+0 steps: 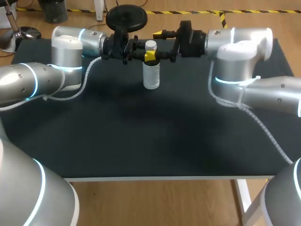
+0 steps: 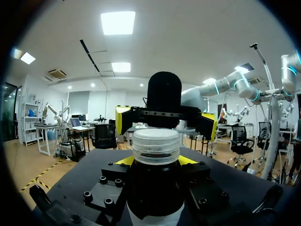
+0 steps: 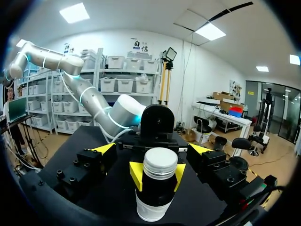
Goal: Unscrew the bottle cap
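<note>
Count: one bottle [image 1: 151, 75], one white ribbed cap [image 1: 150, 45] on it, two arms, one black counter [image 1: 141, 141].

Bottle stands upright on the counter, near the middle of the far edge. It has a pale label around the body, and the cap is seated on top.

Left jaws: closed in on the bottle's neck, just under the cap, one from each side. In the right wrist view both yellow tips [image 3: 136, 176] press against the neck. In the left wrist view the bottle [image 2: 155, 188] sits right between my fingers, with the cap [image 2: 156, 146] standing above them. The grip is narrow, only as wide as the neck.

Right jaws: spread wide and holding nothing. In the left wrist view their yellow tips [image 2: 123, 120] stand well apart on either side, beyond the cap and at about its height. No contact with the cap or bottle that I can see. In the right wrist view the cap [image 3: 160, 162] lies ahead, in line with the gap.

Around: two white coiled cables trail off the arms onto the counter, one at the left [image 1: 80, 89] and one at the right [image 1: 268, 132]. Both are well apart from the bottle. The left arm's wrist block sits just left of the bottle, facing my right jaws.
</note>
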{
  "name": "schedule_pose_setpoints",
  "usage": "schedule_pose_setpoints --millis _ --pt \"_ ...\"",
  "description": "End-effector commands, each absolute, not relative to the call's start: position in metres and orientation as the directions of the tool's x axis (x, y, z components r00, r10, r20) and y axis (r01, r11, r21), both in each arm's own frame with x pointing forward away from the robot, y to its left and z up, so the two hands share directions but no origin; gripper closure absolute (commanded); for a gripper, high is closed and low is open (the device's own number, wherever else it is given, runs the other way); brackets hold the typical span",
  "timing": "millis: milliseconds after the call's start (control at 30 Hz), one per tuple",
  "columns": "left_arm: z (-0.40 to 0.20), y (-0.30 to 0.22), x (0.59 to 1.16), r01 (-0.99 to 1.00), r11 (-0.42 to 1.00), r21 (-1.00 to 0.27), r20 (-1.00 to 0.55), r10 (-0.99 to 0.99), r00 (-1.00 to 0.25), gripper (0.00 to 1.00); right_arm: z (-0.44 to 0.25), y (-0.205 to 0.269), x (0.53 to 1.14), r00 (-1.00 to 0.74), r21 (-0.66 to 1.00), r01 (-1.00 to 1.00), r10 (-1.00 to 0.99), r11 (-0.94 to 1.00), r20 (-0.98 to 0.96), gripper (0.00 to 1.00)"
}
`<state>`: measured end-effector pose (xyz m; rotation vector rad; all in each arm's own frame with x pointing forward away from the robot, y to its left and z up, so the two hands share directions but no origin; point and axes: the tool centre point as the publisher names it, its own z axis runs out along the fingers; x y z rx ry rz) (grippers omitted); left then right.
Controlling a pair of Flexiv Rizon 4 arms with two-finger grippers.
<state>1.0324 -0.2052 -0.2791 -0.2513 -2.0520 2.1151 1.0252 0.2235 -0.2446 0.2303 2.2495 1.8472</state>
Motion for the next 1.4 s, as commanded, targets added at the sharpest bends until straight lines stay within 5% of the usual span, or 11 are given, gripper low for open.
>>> schedule_pose_setpoints --millis 33,700,1400 --pt "-0.279 -0.206 1.033 -0.014 -0.029 -0.999 0.006 0.249 -0.969 1.0 -0.243 0.227 1.019 -0.945 0.98 -0.012 0.317 0.201 -0.076 0.0" --pt "-0.279 -0.206 1.033 -0.014 -0.029 -0.999 0.006 0.249 -0.969 1.0 -0.243 0.23 1.02 -0.823 0.982 0.078 0.566 0.173 -0.034 0.0" --pt "-0.279 -0.206 1.033 -0.014 -0.029 -0.999 0.006 0.249 -0.969 1.0 -0.249 0.231 1.039 -0.803 0.983 0.114 0.595 0.143 0.006 0.0"
